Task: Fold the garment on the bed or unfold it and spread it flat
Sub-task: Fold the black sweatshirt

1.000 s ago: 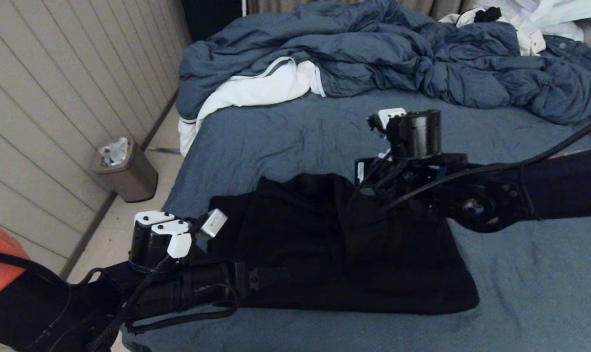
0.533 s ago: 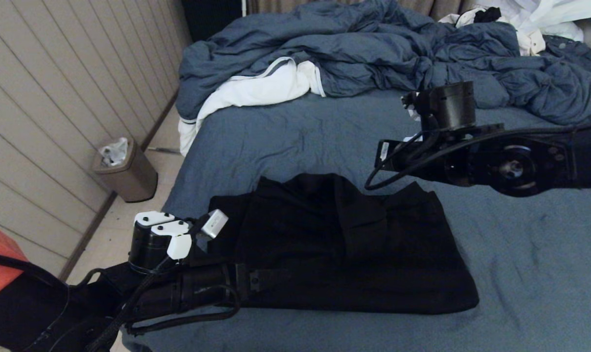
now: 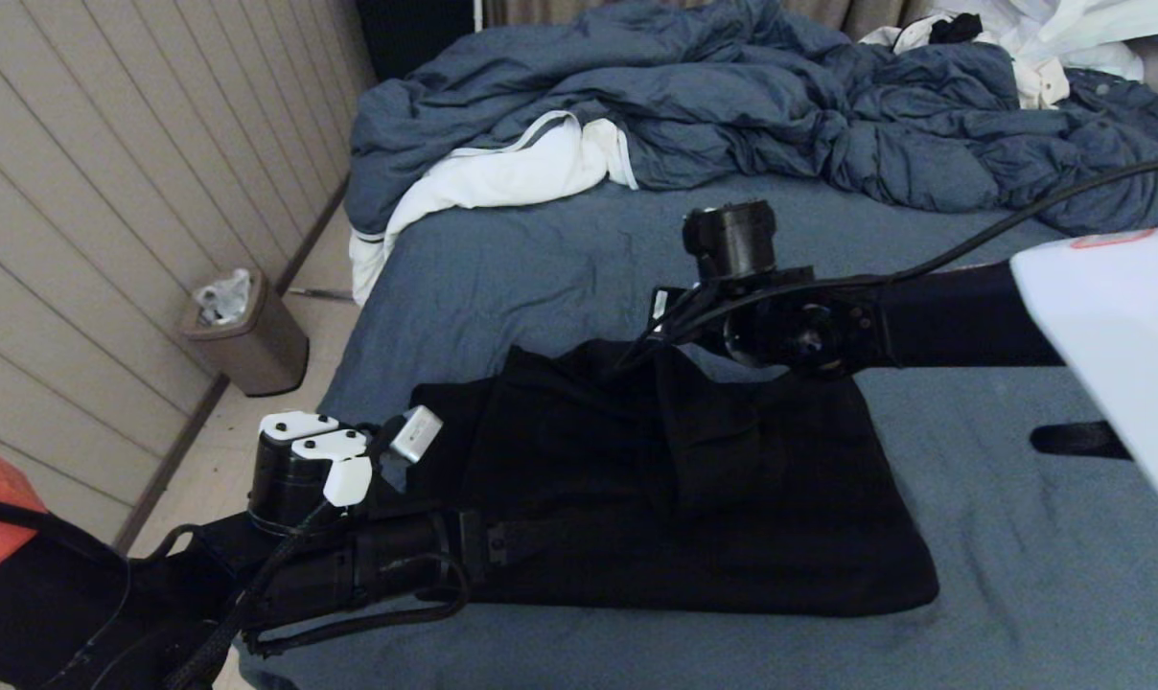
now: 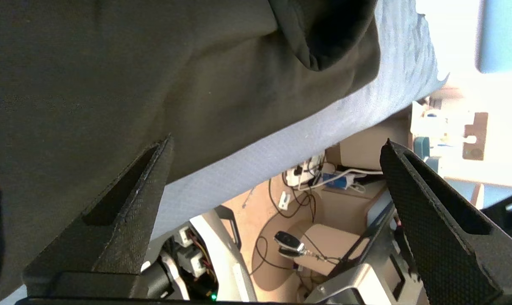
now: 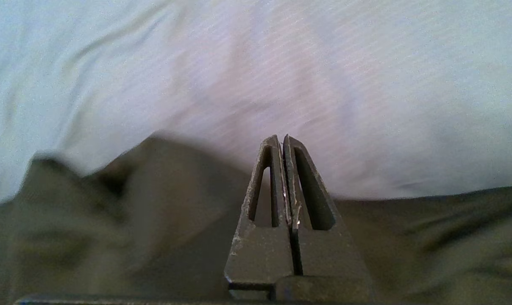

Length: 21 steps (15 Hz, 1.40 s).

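Note:
The black hooded garment [image 3: 694, 508] lies folded into a rough rectangle on the near part of the bed [image 3: 560, 259]. My left arm [image 3: 349, 565] lies low along the garment's near-left edge. In its wrist view the left gripper [image 4: 278, 140] is open, with one finger against the garment [image 4: 112, 63] and nothing between the fingers. My right arm reaches in from the right, its wrist [image 3: 732, 244] above the garment's far edge. The right gripper [image 5: 282, 137] is shut on nothing, hovering over the garment's [image 5: 112, 220] edge, with sheet [image 5: 281, 63] beyond.
A rumpled blue-grey duvet [image 3: 732, 105] with white lining [image 3: 502, 172] fills the far end of the bed, white clothing [image 3: 1068, 38] behind it. A bin [image 3: 243, 335] stands on the floor by the panelled wall at left. Bare sheet lies right of the garment.
The right arm lifted off the garment's far right part, swung back to the right, then came left to above the middle of the far edge. The left arm has barely moved.

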Available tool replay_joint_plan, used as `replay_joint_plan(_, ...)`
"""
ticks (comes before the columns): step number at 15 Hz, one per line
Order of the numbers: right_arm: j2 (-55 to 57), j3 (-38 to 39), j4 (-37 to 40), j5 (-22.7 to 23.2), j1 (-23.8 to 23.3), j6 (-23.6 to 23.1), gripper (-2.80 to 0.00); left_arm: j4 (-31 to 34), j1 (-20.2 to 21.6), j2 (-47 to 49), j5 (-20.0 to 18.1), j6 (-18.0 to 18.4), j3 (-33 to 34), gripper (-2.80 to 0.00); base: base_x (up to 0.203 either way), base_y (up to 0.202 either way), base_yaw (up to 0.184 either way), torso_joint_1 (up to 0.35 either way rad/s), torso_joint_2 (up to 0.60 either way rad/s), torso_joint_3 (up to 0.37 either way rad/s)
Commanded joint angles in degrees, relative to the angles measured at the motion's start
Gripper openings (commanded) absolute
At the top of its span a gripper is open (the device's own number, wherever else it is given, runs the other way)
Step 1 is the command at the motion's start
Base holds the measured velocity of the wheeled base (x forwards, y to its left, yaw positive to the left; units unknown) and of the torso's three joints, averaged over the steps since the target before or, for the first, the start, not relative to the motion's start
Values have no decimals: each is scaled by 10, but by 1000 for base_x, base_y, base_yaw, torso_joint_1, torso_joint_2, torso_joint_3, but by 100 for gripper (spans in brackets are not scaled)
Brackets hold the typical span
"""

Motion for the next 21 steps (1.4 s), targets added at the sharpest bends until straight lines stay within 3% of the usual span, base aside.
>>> replay_joint_plan(1,32,-6,-2,-3,22,0,-280,-3,0,0,-1,-2,0,0,0,0,0,0,0,0)
replay_joint_plan(6,37,78,-18,-13,68,8,-280,-3,0,0,0,-2,0,0,0,0,0,0,0,0)
replay_joint_plan(10,57,179,-118,-19,96,2,-280,-3,0,-1,0,-1,0,0,0,0,0,0,0,0)
replay_joint_plan(21,63,192,-122,-22,99,-1,-280,-2,0,-8,-1,-2,1,0,0,0,0,0,0,0)
